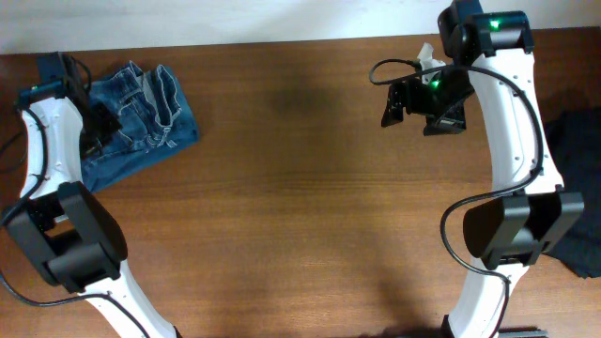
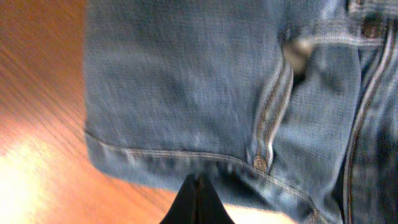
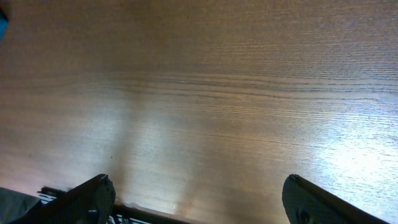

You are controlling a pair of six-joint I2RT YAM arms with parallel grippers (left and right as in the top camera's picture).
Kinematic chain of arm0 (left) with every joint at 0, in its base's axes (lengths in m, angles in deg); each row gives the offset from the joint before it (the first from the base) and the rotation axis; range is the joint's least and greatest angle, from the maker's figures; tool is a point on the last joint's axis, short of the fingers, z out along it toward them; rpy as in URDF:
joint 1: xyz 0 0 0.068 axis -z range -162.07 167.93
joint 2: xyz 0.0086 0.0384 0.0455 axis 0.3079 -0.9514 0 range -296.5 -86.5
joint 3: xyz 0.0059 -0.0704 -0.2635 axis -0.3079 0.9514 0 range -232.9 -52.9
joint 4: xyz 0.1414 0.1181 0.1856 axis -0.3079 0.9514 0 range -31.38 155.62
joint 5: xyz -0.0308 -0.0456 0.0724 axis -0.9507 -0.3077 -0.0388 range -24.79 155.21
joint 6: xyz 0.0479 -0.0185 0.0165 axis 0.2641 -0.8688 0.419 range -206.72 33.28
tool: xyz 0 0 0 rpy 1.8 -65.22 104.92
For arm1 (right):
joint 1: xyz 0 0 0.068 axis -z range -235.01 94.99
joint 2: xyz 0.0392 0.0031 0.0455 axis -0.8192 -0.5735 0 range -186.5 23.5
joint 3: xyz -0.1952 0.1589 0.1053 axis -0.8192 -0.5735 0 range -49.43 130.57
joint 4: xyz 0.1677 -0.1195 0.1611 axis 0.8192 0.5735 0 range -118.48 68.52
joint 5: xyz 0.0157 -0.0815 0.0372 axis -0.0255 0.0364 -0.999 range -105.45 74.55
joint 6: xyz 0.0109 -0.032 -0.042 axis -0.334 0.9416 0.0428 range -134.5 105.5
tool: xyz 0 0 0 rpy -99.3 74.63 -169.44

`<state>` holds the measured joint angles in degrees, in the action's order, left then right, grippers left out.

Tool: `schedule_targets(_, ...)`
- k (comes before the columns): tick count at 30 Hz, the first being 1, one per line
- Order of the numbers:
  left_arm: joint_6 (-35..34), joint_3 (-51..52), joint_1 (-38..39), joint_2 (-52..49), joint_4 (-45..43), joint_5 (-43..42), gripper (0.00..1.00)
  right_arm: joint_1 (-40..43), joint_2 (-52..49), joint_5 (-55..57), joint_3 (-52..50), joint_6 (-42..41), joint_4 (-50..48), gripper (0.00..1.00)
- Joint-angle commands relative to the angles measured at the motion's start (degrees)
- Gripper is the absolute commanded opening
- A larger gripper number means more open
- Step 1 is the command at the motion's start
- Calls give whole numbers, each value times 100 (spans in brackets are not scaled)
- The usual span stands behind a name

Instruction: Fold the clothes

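Observation:
The clothes, a pair of blue denim jeans (image 1: pixel 141 117), lie bunched in a compact heap at the table's back left corner. In the left wrist view the jeans (image 2: pixel 186 81) fill most of the picture, with a stitched hem, a rivet and a pocket seam showing. My left gripper (image 1: pixel 103 125) is moving above the heap's left side. It (image 2: pixel 198 182) is shut, its tips over the hem, and no cloth shows between them. My right gripper (image 1: pixel 423 101) hangs open over bare wood at the back right, far from the jeans. Only tabletop shows between its fingertips (image 3: pixel 199 180).
The wooden table (image 1: pixel 300 188) runs between the two arms. A dark cloth (image 1: pixel 580 178) lies at the right edge beside the right arm's base. A pale wall strip (image 1: pixel 235 19) runs along the back edge.

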<state>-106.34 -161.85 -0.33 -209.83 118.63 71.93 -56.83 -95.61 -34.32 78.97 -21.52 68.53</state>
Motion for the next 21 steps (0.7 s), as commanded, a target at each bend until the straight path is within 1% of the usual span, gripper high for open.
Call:
schedule_targets(1,-138,37,-35,-68,-295,337,0,-9,70,11,42,85,33,91)
schedule_targets(11,-142,37,-166,-1108,-503,302,0,-9,70,15,39,85,33,92)
schedule_targets(15,-136,37,-413,-1478,-890,321,1,-9,70,13,42,83,33,92)
schedule_targets(21,-136,37,-872,-2072,-1888,321,2,-9,70,11,42,81,33,91)
